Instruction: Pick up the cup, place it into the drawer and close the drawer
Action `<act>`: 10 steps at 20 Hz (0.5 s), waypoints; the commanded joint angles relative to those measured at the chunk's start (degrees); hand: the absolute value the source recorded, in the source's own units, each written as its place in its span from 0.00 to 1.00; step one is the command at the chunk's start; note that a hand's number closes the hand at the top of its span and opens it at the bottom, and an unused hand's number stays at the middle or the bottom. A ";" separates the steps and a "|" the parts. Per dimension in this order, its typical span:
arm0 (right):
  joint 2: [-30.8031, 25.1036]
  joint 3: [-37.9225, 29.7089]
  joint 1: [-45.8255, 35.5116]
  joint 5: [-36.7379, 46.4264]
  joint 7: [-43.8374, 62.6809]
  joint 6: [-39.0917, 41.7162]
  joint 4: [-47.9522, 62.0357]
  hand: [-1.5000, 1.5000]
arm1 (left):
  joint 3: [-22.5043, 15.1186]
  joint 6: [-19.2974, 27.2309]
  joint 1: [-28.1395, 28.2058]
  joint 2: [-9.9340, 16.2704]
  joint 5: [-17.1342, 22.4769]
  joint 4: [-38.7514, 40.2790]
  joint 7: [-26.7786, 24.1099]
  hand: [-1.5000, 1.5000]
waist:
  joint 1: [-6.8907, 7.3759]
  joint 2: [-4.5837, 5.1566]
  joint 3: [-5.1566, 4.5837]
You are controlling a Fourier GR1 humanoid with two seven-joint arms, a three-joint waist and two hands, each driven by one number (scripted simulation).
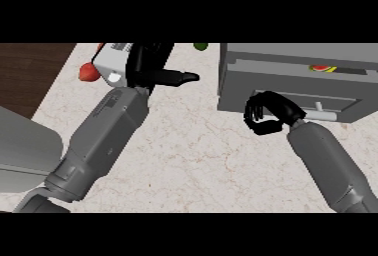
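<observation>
We looked down at the big pale counter first. On its far right side stood a grey box with a drawer in its front. The drawer front sat close against the box, so we think the drawer was almost shut. A small handle stuck out from it. We could see a little way inside the drawer. We also could see part of a red and yellow thing in there. It may have been the cup, and that was only our guess.

Our right hand was at the drawer front, just left of the handle. Its fingers were curled in, and we saw nothing in them. If the cup was inside, then most of the job was done, and only the last push on the drawer was left.

Our left hand was up at the far left of the counter. Its fingers were stretched out, one of them pointing to the right, and it held nothing. Behind it was a grey and white thing that we could not name. Beside that lay a small red thing. A little green thing sat at the far edge. Inside the drawer was that red and yellow thing.
</observation>
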 commanded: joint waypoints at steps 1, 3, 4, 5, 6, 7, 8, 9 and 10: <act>-1.12 -6.06 -6.59 -2.15 -4.84 -3.49 8.64 1.00 | 0.13 -3.11 2.37 2.76 0.53 -2.39 1.35 0.00 | 1.25 0.62 0.17; -2.65 -7.98 -9.34 -2.67 -5.53 -3.80 11.88 1.00 | -0.66 -2.59 3.93 2.01 0.23 -3.85 1.42 0.00 | 2.42 0.73 0.21; -1.87 -8.59 -11.63 -2.67 -4.67 -4.53 13.81 1.00 | -0.76 -1.53 3.18 1.57 -0.05 -4.20 1.64 0.00 | 2.24 0.85 0.20; -4.31 -9.79 -12.61 -3.29 -6.19 -4.05 14.21 1.00 | -1.06 -3.19 4.98 2.48 -0.14 -4.33 1.23 0.00 | 2.52 1.00 0.20; -5.10 -11.09 -14.09 -3.97 -4.35 -4.31 14.78 1.00 | -0.74 -3.78 5.49 3.64 0.36 -5.28 2.13 0.00 | 3.37 0.71 0.17; -4.20 -10.92 -14.78 -3.56 -2.88 -4.98 16.22 1.00 | -0.91 -3.76 5.13 4.05 -0.04 -5.37 2.18 0.00 | 3.18 0.97 0.15; -4.47 -11.46 -15.11 -4.03 -3.44 -5.29 16.06 1.00 | -0.79 -3.18 5.49 3.48 -0.02 -5.21 1.60 0.00 | 3.65 1.36 0.19; -3.94 -12.46 -17.03 -4.95 -0.88 -5.16 15.95 1.00 | -1.56 -4.21 6.11 3.37 -0.30 -5.55 1.90 0.00 | 3.93 1.19 0.12; -6.13 -12.81 -15.96 -5.38 -3.32 -3.86 15.99 1.00 | -1.06 -4.47 5.54 4.52 -0.08 -5.75 2.37 0.00 | 3.90 1.48 0.20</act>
